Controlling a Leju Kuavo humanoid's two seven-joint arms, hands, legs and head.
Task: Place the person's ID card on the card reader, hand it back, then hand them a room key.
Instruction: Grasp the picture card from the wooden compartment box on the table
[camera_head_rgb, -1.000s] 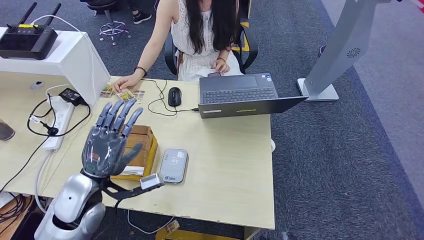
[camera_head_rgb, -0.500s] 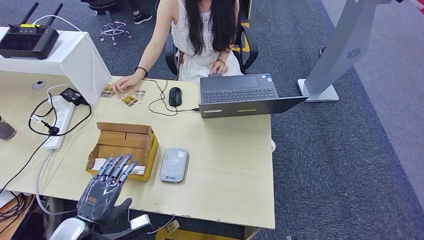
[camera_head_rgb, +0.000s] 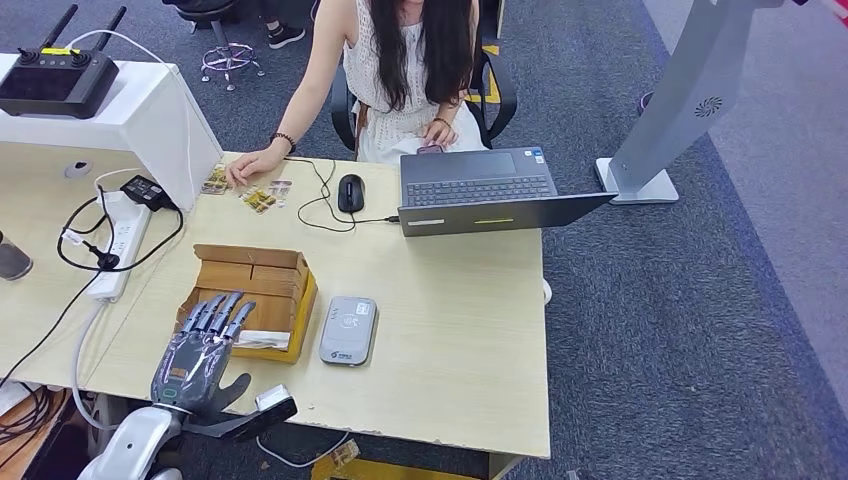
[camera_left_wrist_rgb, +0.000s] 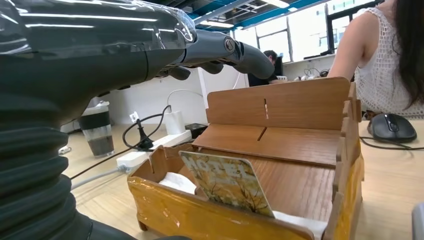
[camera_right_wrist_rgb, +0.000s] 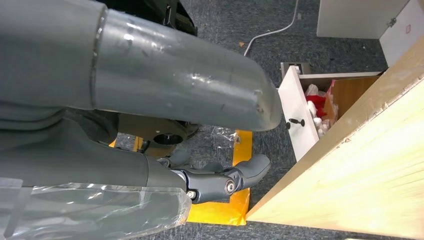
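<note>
Hovering over the wooden box (camera_head_rgb: 252, 290), our left robot hand (camera_head_rgb: 200, 350) is released, fingers spread. A "HOTEL" room key (camera_left_wrist_rgb: 226, 182) leans inside the box – beside the card reader (camera_head_rgb: 348, 330) on the desk (camera_head_rgb: 460, 330).

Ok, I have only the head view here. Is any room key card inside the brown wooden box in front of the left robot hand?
Observer: Yes. The left wrist view shows a yellowish printed card standing tilted in the near compartment of the brown wooden box.
Operator: And where is the right robot hand?
Observer: The right robot hand hangs below the edge of the pale wooden desk. I see nothing in it.
</note>
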